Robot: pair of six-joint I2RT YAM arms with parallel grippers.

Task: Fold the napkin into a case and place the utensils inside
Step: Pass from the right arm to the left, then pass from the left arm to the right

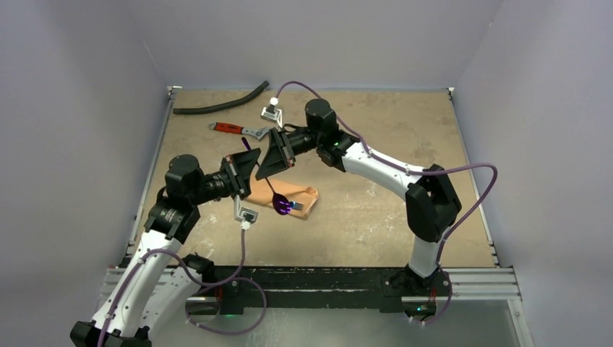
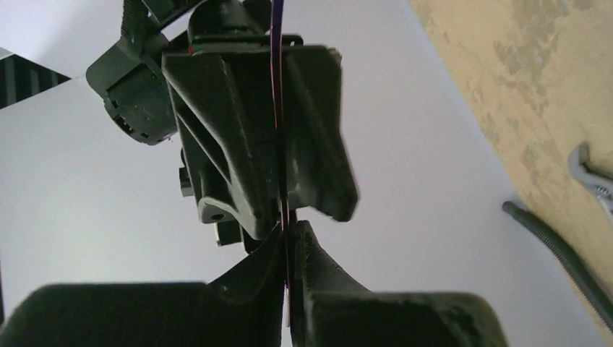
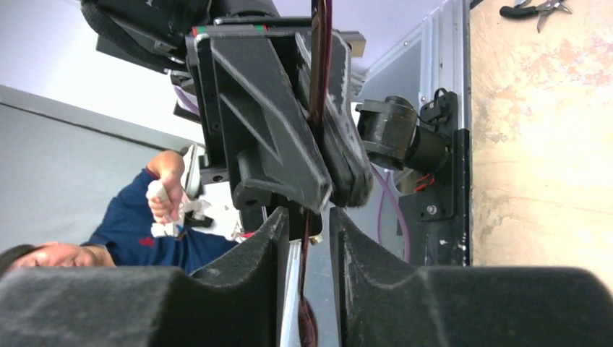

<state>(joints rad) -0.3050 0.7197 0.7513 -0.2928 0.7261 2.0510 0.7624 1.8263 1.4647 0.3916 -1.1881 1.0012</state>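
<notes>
Jaws of the left gripper (image 2: 289,233) are pinched tight on the thin purple handle of the spoon (image 1: 279,204), which is held steeply tilted above the worktop (image 1: 376,210). The right gripper (image 3: 309,217) meets it tip to tip. Its jaws stand a little apart, and the same handle runs through the gap. Below, the peach napkin (image 1: 307,195) lies folded on the worktop with the blue fork (image 1: 297,207) resting on it. The spoon's bowl shows just beside the fork. A red-handled wrench (image 1: 230,128) and a black hose (image 1: 220,107) lie farther back.

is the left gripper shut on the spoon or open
Shut: the left gripper pinches the spoon by its thin purple handle, no gap.
</notes>
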